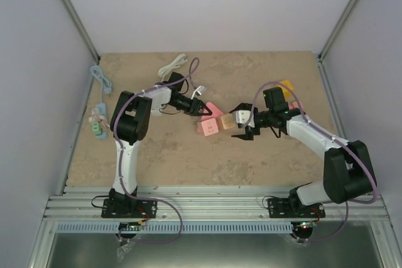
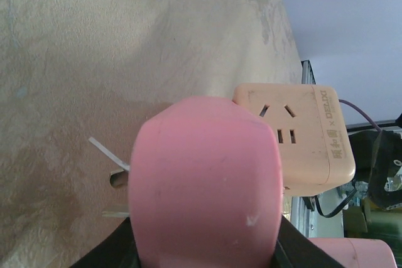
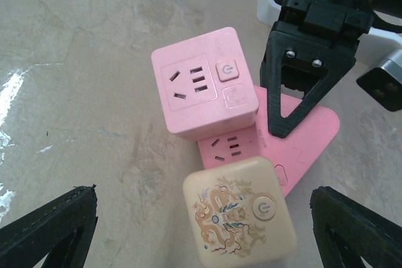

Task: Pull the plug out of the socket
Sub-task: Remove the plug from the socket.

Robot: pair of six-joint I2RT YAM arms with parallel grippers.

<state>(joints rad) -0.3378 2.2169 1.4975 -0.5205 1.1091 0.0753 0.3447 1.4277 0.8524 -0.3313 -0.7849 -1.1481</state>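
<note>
Left fingers (image 2: 103,252) pinching the glossy pink rounded plastic plug (image 2: 204,186) over the tabletop (image 2: 94,61), metal prongs (image 2: 116,180) at nine o'clock, peach plastic socket cube (image 2: 301,139) at two o'clock; right fingers (image 3: 50,230) spread wide.

A pink plastic cube socket (image 3: 201,83) lies with one three-pin outlet, one two-pin outlet and a power button facing up. It is pressed against a flat pink adapter block (image 3: 298,136) with rounded corners, whose own outlets show just below the cube's edge. A cream plastic cube socket (image 3: 239,214), printed with a brown dragon pattern and carrying a round power button, sits hard against that block's other side. The three form one tight touching cluster near the table's middle, and whether any prongs are seated cannot be told.
</note>
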